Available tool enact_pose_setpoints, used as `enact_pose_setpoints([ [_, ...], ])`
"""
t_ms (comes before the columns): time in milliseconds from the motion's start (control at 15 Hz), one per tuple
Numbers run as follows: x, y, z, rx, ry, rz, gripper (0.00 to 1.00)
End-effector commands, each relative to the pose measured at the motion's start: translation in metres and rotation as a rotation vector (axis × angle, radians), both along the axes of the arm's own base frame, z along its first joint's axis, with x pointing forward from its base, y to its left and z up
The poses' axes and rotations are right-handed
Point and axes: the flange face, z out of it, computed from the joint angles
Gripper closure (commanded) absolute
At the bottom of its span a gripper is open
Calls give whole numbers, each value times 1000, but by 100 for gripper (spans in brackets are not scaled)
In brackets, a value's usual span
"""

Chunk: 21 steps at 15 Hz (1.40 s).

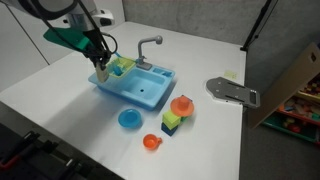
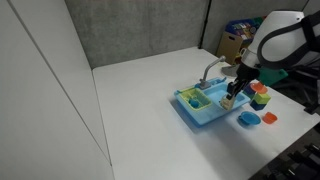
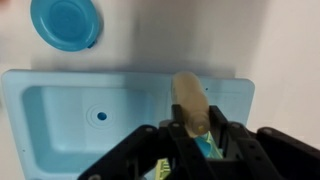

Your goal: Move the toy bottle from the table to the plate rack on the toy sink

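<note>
My gripper [image 3: 192,135] is shut on the toy bottle [image 3: 190,100], a small beige piece that sticks out from between the fingers. In both exterior views the gripper [image 1: 102,72] [image 2: 231,100] hangs just above the toy sink [image 1: 140,88] [image 2: 205,112], over the end that holds the yellow-green plate rack [image 1: 122,66] [image 2: 197,100]. In the wrist view the light blue sink [image 3: 60,110] fills the lower left and middle of the frame, and a bit of the rack [image 3: 158,170] shows between the fingers. The sink stands on the white table [image 1: 60,90].
A round blue plate [image 1: 129,119] [image 3: 66,22] lies on the table beside the sink. An orange cup [image 1: 151,142], an orange item on a green-and-blue stack [image 1: 177,112] and a grey metal part [image 1: 232,91] are nearby. The grey faucet [image 1: 145,48] rises at the sink's back.
</note>
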Motion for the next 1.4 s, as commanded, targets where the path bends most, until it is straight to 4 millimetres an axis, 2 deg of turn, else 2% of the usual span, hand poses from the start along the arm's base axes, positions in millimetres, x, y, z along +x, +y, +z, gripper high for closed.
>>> enact_pose_setpoints([
  [0,0,0,2,3,1,0,69],
  [200,0,0,3,4,1,-1,69],
  [267,0,0,3,4,1,-1,91],
  [733,15,4,18,-53,12,-32,90],
  [1067,44,17,27,-54,7,-76,90],
  [1333,68,23,19,-68,23,-133,90],
])
